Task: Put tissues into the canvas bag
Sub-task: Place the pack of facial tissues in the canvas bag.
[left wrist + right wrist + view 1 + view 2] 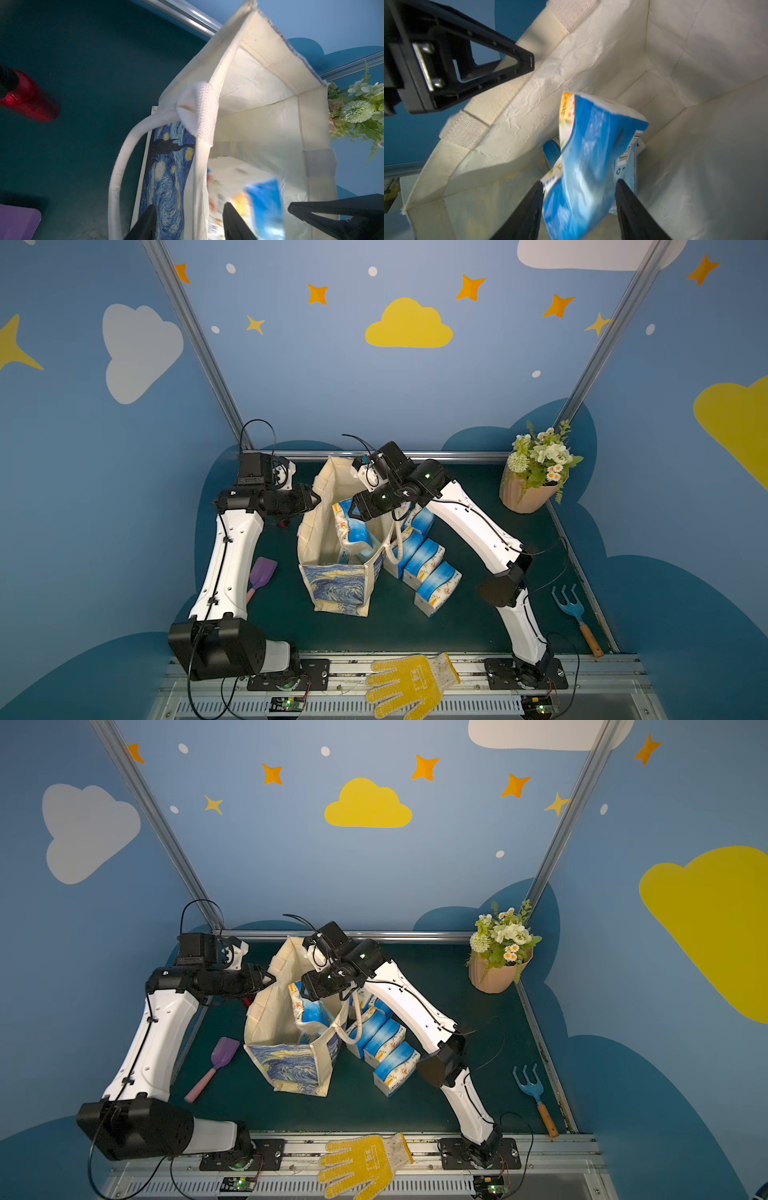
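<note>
Overhead, the dark green table point(395, 630) carries the canvas bag point(332, 585), which stands upright near the middle, mouth open and starry print toward the robot. More tissues point(424, 562) lie in a row on the table, just beside the bag's right wall. A flower pot point(528, 497) stands in the far right corner. The left gripper point(309, 499) is open astride the bag's left rim beside a strap handle point(124, 162), one finger outside over the print and the other inside. The right gripper point(579, 182) is inside the bag's mouth, its fingers partly apart on either side of a blurred, tilted blue-and-white tissue pack point(591, 155) above other packs. Whether they press on it cannot be told.
</note>
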Tool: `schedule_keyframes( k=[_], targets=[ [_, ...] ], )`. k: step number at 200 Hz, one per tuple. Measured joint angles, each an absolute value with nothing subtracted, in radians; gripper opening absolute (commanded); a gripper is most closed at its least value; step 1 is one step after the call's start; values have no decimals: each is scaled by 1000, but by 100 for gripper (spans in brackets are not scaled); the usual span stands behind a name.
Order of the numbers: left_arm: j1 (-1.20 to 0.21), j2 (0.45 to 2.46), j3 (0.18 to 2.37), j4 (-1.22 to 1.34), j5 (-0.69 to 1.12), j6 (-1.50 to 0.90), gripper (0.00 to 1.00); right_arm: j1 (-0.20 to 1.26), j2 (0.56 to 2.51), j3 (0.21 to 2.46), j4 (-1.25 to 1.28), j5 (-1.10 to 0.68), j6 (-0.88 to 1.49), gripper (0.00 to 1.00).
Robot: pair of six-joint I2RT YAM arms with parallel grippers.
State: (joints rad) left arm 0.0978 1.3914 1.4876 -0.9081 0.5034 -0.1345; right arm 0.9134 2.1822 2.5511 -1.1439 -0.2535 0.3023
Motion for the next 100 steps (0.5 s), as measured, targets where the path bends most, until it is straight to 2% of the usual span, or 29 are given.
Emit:
schedule_keyframes(
  k=[30,45,62,100],
  targets=[
    [98,1378,1484,-896,503,-138,3,913,2120,2496,-1146,-220,290,58],
    [98,1356,1469,-878,501,-138,3,912,2028,2414,-1129,-171,287,60],
    [98,1323,1446,-861,490,-134,3,911,1833,2207,-1058,-86,294,67],
    [98,1288,1434,-842,470,-123,3,855,1420,1834,-951,42,364,67]
  ],
)
